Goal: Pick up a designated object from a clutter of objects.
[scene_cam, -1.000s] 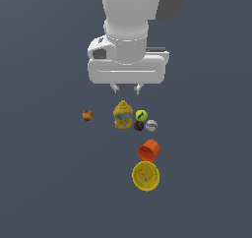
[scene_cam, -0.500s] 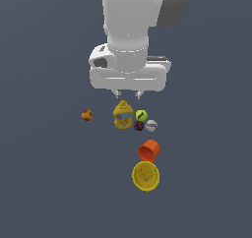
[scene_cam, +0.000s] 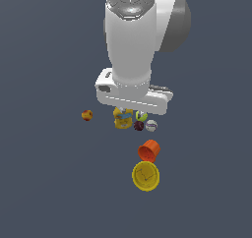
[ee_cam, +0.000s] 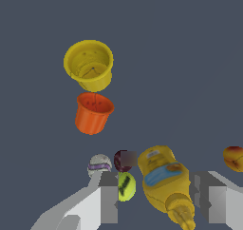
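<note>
The designated object, a small orange-red cup (scene_cam: 149, 150) (ee_cam: 92, 112), lies tilted on the floor with its hollow showing, just beside the wider yellow cup (scene_cam: 145, 175) (ee_cam: 89, 65). The rest of the clutter is a yellow mustard bottle (scene_cam: 123, 119) (ee_cam: 163, 181), a green ball (scene_cam: 141, 116) (ee_cam: 125, 186), a dark ball (scene_cam: 139, 126) (ee_cam: 124, 160), a white ball (scene_cam: 151, 126) (ee_cam: 98, 166) and a red-yellow fruit (scene_cam: 87, 115) (ee_cam: 234, 158). My gripper (scene_cam: 129, 111) (ee_cam: 159, 198) hangs open above the bottle and balls, apart from the orange cup and holding nothing.
The floor is a plain dark grey surface with no edges or walls in view. In the exterior view my arm's large white body hides part of the bottle and the green ball.
The arm has come down toward the clutter, so the hand now sits just over the mustard bottle and balls. The objects have not moved. The gripper stays open.
</note>
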Available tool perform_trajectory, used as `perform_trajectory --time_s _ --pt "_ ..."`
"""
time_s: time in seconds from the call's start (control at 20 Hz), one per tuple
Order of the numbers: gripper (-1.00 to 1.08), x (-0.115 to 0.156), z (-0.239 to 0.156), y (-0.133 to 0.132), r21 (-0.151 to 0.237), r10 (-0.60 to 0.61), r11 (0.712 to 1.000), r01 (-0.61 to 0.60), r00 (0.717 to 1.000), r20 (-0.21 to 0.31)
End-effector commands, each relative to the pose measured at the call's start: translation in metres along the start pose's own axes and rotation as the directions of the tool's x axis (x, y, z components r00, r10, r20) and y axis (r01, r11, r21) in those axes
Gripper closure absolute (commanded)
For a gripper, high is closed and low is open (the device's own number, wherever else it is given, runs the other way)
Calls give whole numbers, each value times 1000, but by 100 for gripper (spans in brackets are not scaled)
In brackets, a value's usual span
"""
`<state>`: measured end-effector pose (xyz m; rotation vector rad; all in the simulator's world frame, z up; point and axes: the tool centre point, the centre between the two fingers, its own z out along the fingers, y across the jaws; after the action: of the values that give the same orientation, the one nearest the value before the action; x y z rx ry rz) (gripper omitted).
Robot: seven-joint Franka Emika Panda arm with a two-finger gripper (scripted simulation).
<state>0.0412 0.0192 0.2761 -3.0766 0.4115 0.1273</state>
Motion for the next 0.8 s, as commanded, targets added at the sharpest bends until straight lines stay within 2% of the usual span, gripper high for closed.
perform_trajectory --time_s 0.0,0.3,0.75 --pt "-20 8 17 -6 1 65 998 -65 997 29" --pt "-20 24 62 -20 -14 222 975 -222 970 98" --pt "-20 39 130 -38 -71 427 904 -421 886 178"
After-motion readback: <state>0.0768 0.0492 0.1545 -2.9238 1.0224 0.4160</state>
